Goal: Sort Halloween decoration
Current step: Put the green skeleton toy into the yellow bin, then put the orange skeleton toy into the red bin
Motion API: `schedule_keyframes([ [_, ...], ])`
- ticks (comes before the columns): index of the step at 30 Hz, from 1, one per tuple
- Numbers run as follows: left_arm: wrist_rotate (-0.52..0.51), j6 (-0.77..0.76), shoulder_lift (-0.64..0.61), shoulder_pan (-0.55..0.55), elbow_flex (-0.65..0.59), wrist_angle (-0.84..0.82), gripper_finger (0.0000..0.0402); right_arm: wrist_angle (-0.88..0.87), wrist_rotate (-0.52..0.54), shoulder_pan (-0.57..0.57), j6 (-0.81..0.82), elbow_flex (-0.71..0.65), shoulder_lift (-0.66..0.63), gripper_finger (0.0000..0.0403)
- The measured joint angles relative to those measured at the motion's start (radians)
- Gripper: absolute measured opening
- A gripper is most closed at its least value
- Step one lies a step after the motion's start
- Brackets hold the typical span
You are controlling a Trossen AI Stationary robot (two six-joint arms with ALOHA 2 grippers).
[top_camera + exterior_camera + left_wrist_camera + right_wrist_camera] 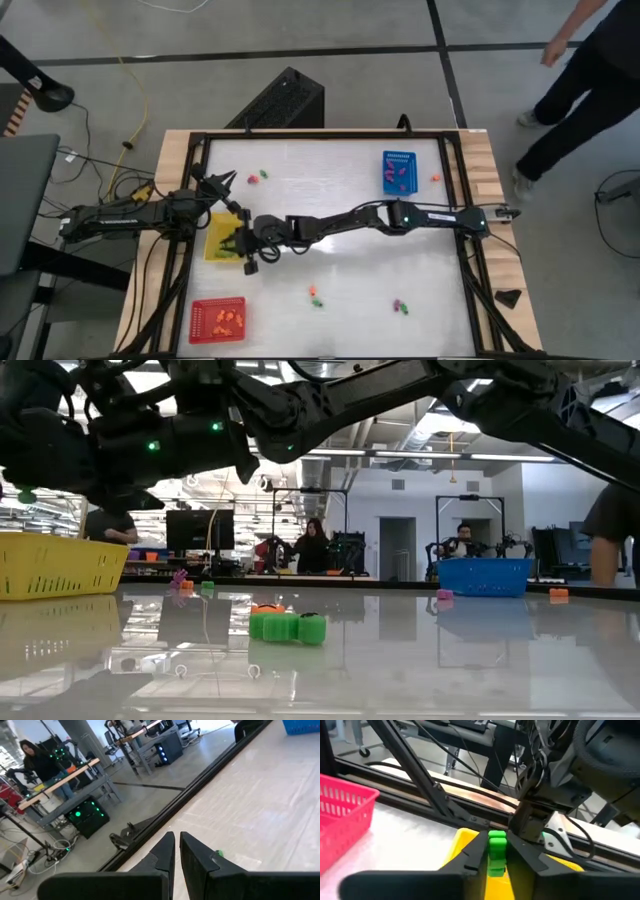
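The Halloween decoration shows as tiny pieces scattered on the white table: two at the far left [258, 178], one beside the blue tray [436, 178], two pairs near the front [315, 296] [401, 306]. In the low view a green piece [287, 627] lies on the table. My right gripper [496, 838] reaches across the table to the yellow tray [215, 250] and is shut on a green piece [496, 851]. My left gripper [176, 836] waits shut by the table's left edge [222, 183], touching nothing. My right gripper pinches the green piece by its two sides [496, 860] between its two fingers. The fingers come nearly level from the table's right side. The piece stands upright between them, lifted clear above the yellow tray's wall [462, 837].
A red tray [217, 320] with orange pieces stands at the near left and a blue tray [398, 170] with purple pieces at the far right. A black frame [455, 190] borders the table. A person [580, 80] walks beyond the far right corner.
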Motion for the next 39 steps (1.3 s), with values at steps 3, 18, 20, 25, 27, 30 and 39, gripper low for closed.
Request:
schedule_keyframes([
  [3, -0.007, -0.001, 0.000, 0.000, 0.000, 0.000, 0.0018, -0.002, -0.008, -0.003, 0.019, 0.000, -0.002, 0.0134],
  [18, -0.011, -0.002, 0.000, 0.000, 0.000, 0.000, 0.0018, -0.492, -0.025, 0.007, -0.088, 0.000, -0.205, 0.0245],
  [20, -0.011, -0.002, 0.000, 0.000, 0.000, 0.000, 0.0018, -0.643, -0.034, 0.012, -0.137, 0.000, -0.259, 0.0241],
  [25, -0.011, -0.002, 0.000, 0.000, 0.000, 0.000, 0.0018, -0.987, -0.034, -0.001, -0.214, 0.000, -0.390, 0.0234],
  [27, -0.011, -0.002, 0.000, 0.000, 0.000, 0.000, 0.0018, -1.126, -0.032, -0.028, -0.216, 0.001, -0.439, 0.0234],
  [30, -0.011, -0.002, 0.000, 0.000, 0.000, 0.000, 0.0018, -1.339, -0.028, -0.071, -0.183, 0.000, -0.499, 0.0234],
  [39, -0.011, -0.002, 0.000, 0.000, 0.000, 0.000, 0.0018, -1.793, -0.027, -0.245, -0.018, 0.000, -0.655, 0.0233],
])
